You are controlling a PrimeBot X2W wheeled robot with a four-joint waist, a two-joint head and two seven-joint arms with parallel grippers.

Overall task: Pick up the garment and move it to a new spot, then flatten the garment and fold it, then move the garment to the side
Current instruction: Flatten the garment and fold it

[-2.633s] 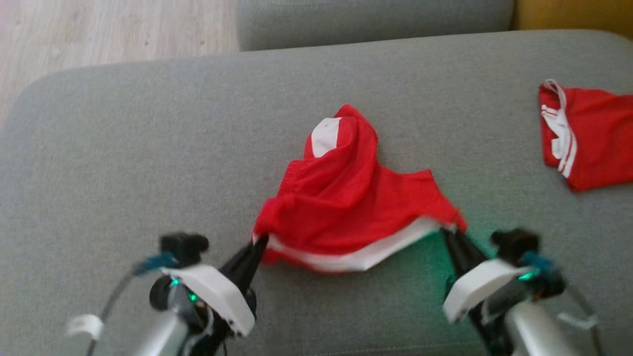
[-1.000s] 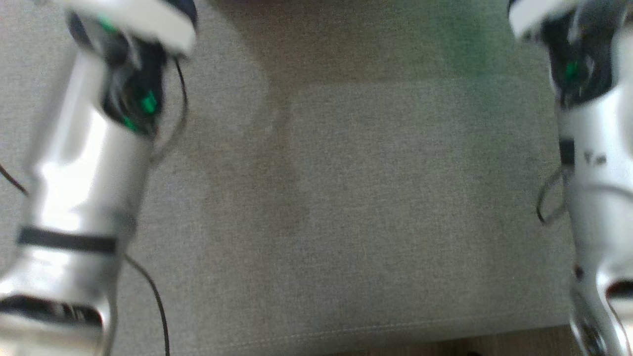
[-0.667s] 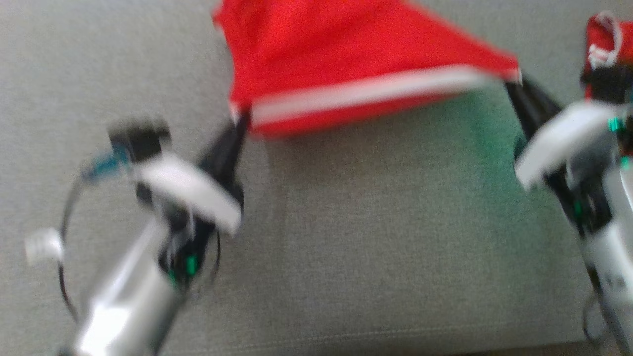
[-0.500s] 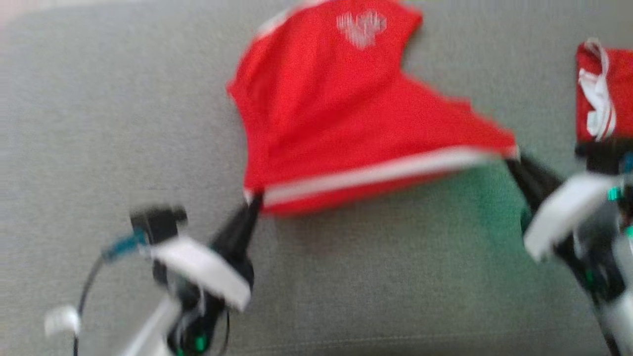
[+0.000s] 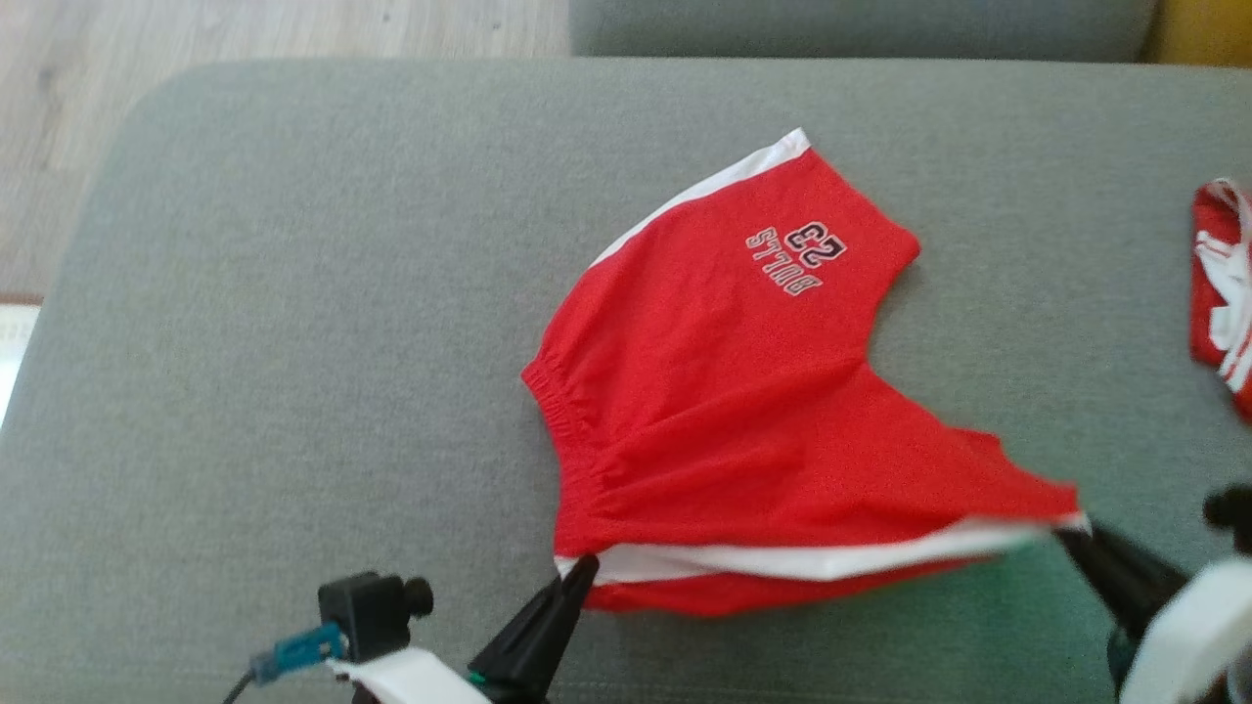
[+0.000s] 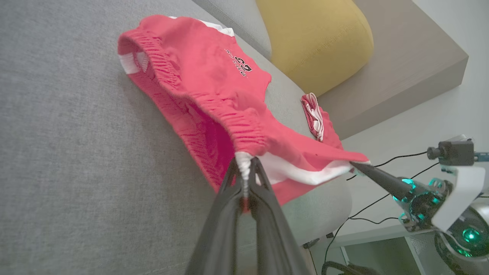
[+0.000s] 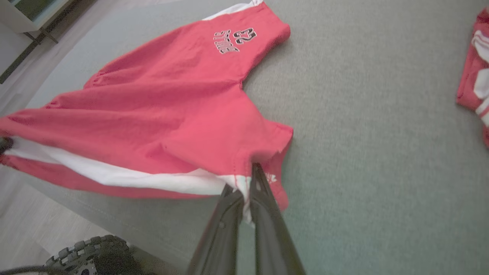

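Here, the red shorts (image 5: 743, 411) lie on the grey sofa cushion (image 5: 293, 342), centre-right in the head view, their near edge stretched between both grippers. The left gripper (image 5: 579, 575) is clamped on the waistband corner at bottom centre, the right gripper (image 5: 1074, 533) on the white-striped hem corner at lower right. Each pinch looks slim, so a hard pull apart would likely slip a corner free, and a swing right could snag the second red garment (image 5: 1223, 284). No container figures here
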